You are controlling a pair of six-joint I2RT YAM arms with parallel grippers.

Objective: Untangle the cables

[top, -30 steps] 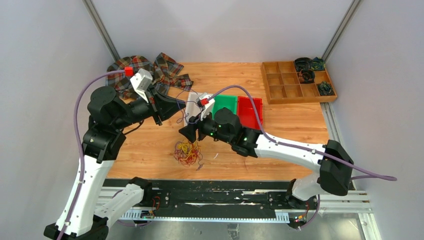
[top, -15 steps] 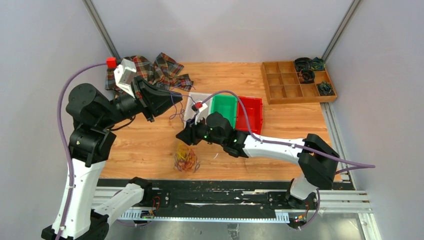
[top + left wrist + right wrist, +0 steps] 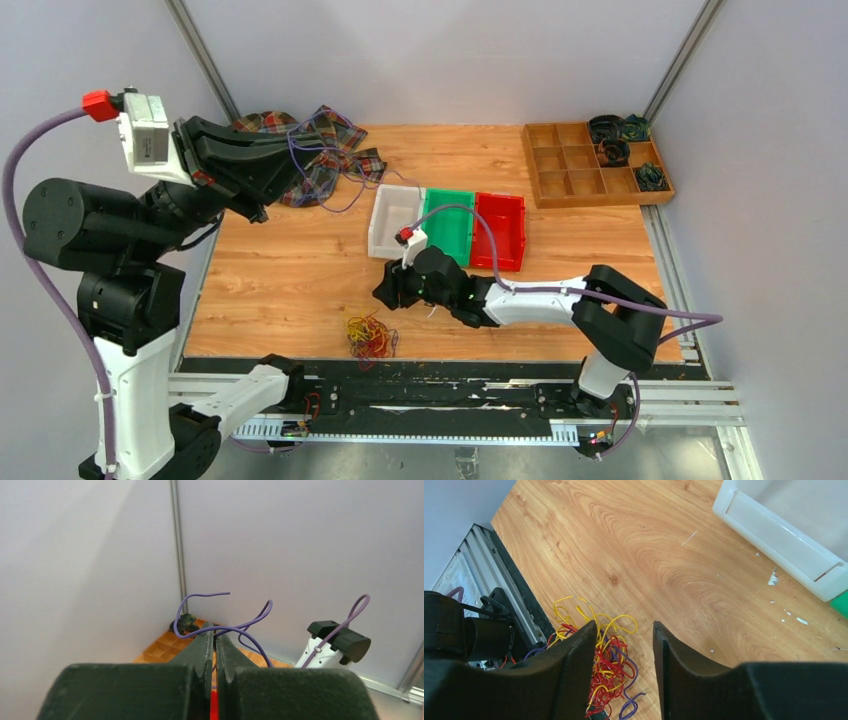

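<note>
The left end effector (image 3: 216,636) is raised high over the far left of the worktop (image 3: 300,270), its jaws pinched narrow on a purple cable (image 3: 205,595). The cable's loose loops spring out past the fingertips and trail down toward the plaid cloth (image 3: 318,128). That hold is on a thin wire near the very tips, so a tug could slide it free. The trailing end could also catch in the cloth's folds.

The right end effector (image 3: 624,626) hangs low with its jaws wide and holds nothing. It sits just to the far side of the tangle (image 3: 605,666). This knot of yellow, red and some purple strands lies at the near edge of the worktop, right beside the rail (image 3: 474,587).

The main risk is a blind close that grabs several colours at once and lifts the whole clump, tightening it. A sideways nudge could push the knot off the edge into the rail gap, where the fingers could hardly reach it.
</note>
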